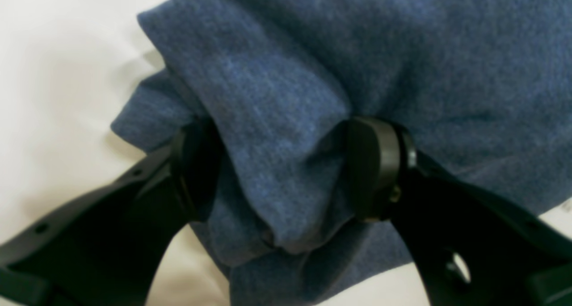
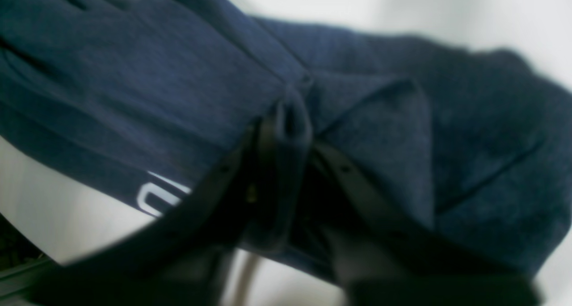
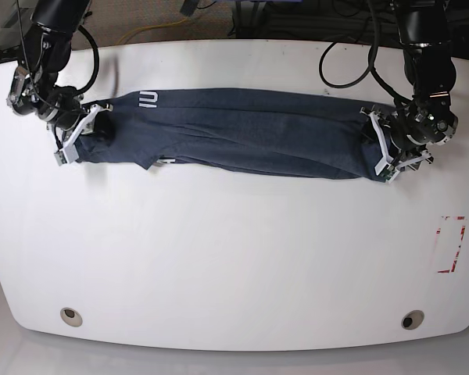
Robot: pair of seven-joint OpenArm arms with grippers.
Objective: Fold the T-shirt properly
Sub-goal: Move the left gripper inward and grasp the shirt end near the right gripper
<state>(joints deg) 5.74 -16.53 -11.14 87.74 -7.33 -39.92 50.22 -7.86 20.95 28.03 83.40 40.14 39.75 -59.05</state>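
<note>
Left gripper (image 1: 286,167) pinches T-shirt (image 3: 242,133) bunch between its fingers; right gripper (image 2: 286,118) nearly closed on fold, grip unclear; cloth may slip, fold collapses

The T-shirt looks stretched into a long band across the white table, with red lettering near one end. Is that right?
Not quite. The T-shirt does lie as a long band on the white table, but the lettering near its end is white, not red. The base view shows it.
</note>
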